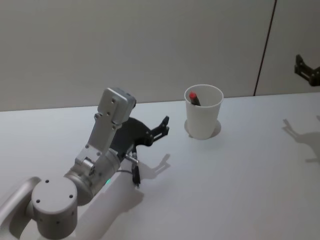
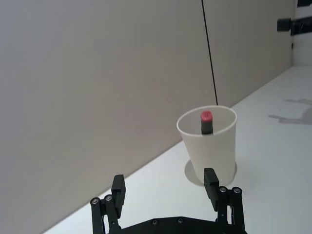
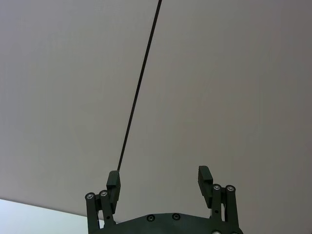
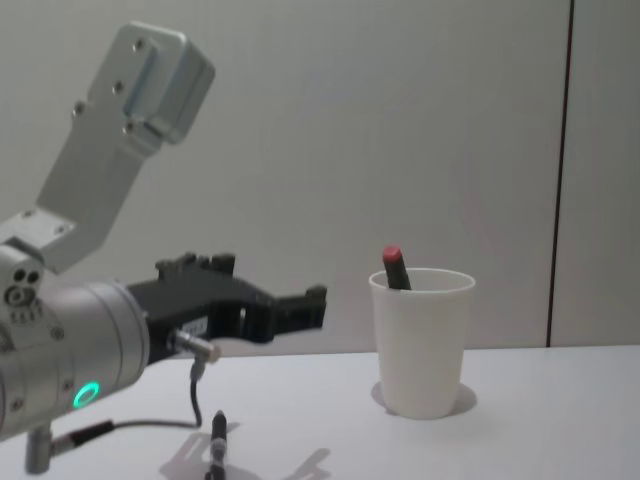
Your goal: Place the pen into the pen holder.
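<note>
Far and right of centre on the white table (image 1: 240, 180): the pen holder (image 1: 203, 122) (image 2: 209, 151) (image 4: 420, 340), a plain white paper cup with a rolled rim. Stands upright. Inside it, the pen (image 1: 193, 98) (image 2: 206, 122) (image 4: 395, 268), dark-bodied with a red end. Leans against the left side of the rim, red end up and poking just above it.

Left of the cup and nearer: the left gripper (image 1: 161, 129) (image 2: 165, 180) (image 4: 312, 305). Hovers above the table, pointed toward the cup and apart from it. Fingers (image 2: 118, 184) spread wide, nothing between them, with the cup beyond the right-hand finger in the left wrist view. Below the wrist, a thin cable (image 1: 136, 175) hanging, looping back to the arm.

At the far right, raised well above the table and well apart from the cup: the right gripper (image 1: 306, 70) (image 3: 159, 174). Fingers (image 3: 204, 173) spread apart, empty, with the grey wall (image 3: 219, 87) and its dark vertical seam beyond.
</note>
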Controlling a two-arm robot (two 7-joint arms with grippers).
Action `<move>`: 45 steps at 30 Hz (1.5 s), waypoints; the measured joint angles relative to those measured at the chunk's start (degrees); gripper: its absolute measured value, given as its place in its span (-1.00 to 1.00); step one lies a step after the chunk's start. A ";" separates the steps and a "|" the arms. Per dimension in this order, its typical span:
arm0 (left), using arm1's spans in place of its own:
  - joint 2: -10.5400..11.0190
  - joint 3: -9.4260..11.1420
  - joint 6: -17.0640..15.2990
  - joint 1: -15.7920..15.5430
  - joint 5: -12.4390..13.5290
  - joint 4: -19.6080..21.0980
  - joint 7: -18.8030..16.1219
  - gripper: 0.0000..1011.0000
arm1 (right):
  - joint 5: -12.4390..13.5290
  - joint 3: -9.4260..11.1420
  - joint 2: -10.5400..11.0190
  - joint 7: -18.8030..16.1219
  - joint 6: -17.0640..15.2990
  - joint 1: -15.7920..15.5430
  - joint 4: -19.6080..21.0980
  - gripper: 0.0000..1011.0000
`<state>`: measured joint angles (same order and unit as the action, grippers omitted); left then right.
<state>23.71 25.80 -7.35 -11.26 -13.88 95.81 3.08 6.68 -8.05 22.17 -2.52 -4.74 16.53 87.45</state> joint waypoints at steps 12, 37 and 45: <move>0.80 0.09 -4.77 2.70 -2.81 1.56 -2.59 0.98 | 0.04 0.28 0.39 0.19 -0.36 -0.39 0.50 0.98; -0.10 1.24 -4.42 9.34 -5.39 3.96 -18.08 0.98 | 0.04 0.47 0.61 0.32 -0.58 -0.61 0.80 0.98; -1.01 1.73 -7.59 9.18 -3.13 5.01 -16.71 0.98 | 0.04 0.48 0.64 0.32 -0.58 -0.63 0.81 0.98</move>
<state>22.71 27.53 -14.94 -2.08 -17.02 100.82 -13.63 6.71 -7.58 22.81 -2.20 -5.32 15.90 88.26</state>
